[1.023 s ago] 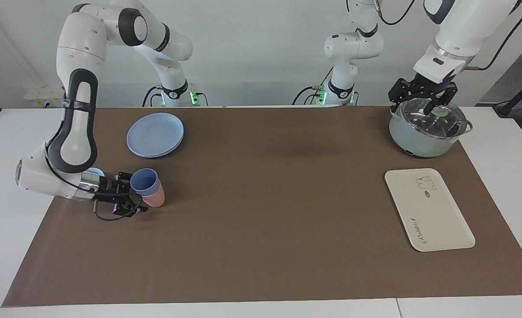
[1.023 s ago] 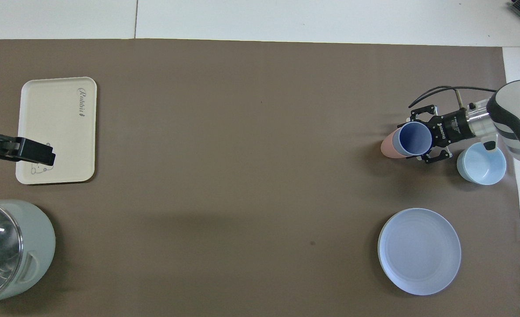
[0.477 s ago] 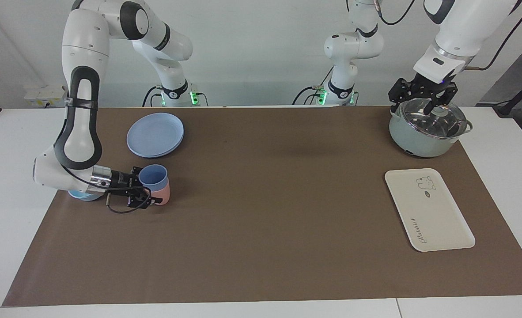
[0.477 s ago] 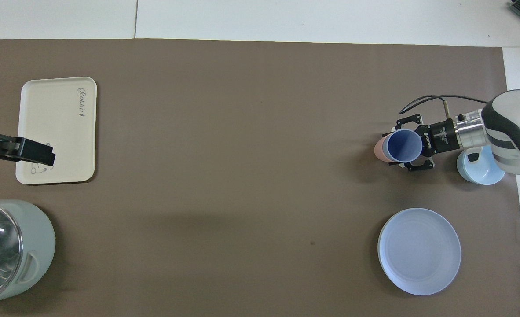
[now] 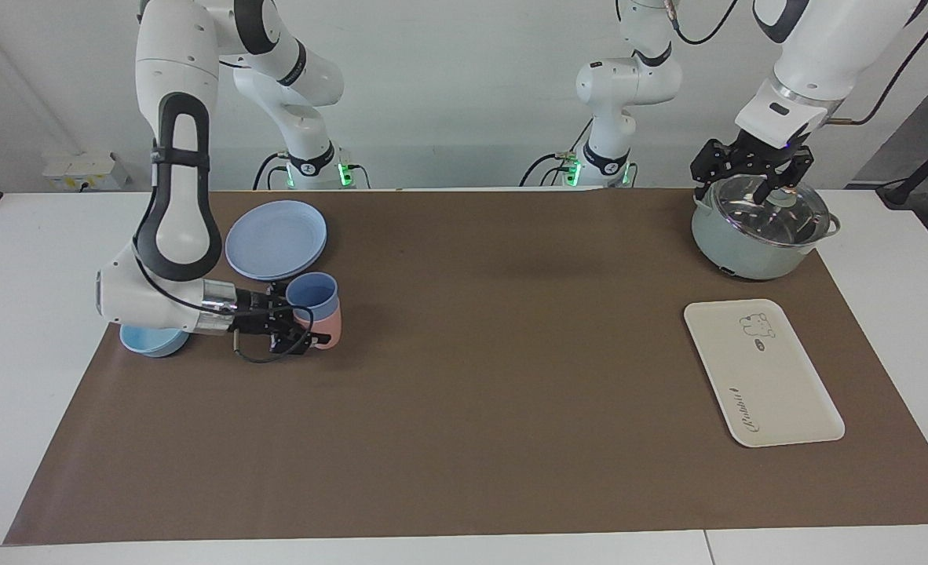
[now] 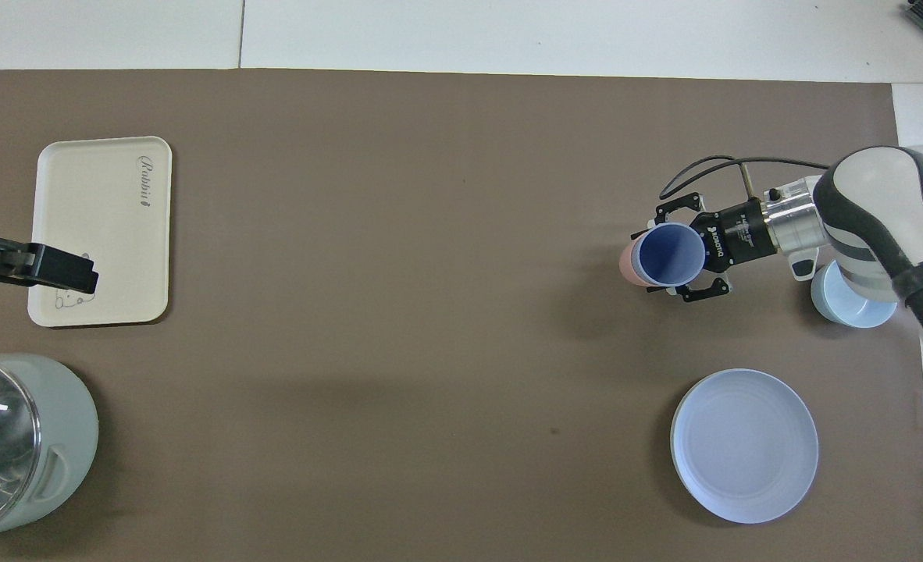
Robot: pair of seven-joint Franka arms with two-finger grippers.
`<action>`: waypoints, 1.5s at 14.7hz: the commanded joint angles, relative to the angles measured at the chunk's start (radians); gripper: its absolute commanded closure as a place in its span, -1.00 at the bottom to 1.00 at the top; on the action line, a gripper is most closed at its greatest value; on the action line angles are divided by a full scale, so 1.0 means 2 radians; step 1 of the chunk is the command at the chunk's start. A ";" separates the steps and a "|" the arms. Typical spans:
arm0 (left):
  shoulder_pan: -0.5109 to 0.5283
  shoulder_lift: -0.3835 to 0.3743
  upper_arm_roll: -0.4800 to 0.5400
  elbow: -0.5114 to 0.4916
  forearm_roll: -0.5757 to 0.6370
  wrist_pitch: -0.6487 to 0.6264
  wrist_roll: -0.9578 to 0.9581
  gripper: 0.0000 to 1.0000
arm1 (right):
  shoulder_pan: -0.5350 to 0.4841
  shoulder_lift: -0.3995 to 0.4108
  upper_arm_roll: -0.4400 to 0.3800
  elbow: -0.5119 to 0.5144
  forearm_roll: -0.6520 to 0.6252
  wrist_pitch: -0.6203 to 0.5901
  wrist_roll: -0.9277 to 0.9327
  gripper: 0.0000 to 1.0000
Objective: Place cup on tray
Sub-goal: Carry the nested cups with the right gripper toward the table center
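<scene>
Your right gripper (image 5: 301, 320) lies level above the mat at the right arm's end, fingers (image 6: 684, 290) closed on the pink tumbler (image 5: 328, 326); the blue cup (image 5: 312, 292) — the task's thing — sits nested in that pink tumbler, so its open mouth stands just above the fingers and both tumblers ride upright in the one grip; whether the pink base touches the mat you cannot tell from either view. Just beside the wrist, on the side away from the fingertips, sits the light-blue bowl (image 5: 150, 340) on the mat; the round blue plate (image 5: 276, 238) lies near the fingers, on the robots' side of them. The tray (image 5: 758, 377) lies flat — well apart from those fingers — at the left arm's end of the table, nothing on it. Your left gripper (image 5: 752, 174) waits high over the tray, fingers spread apart, gripping nothing.
</scene>
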 commanded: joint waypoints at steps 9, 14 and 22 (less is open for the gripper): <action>0.000 -0.015 0.000 -0.016 0.010 0.002 -0.005 -1.00 | 0.132 -0.125 -0.002 -0.004 -0.052 0.077 0.227 1.00; 0.000 -0.015 0.000 -0.016 0.010 0.002 -0.005 -1.00 | 0.169 -0.126 0.000 0.017 -0.099 0.097 0.336 1.00; -0.002 -0.018 0.000 -0.018 0.010 -0.019 -0.009 -1.00 | 0.223 -0.121 0.001 0.032 -0.145 0.146 0.428 1.00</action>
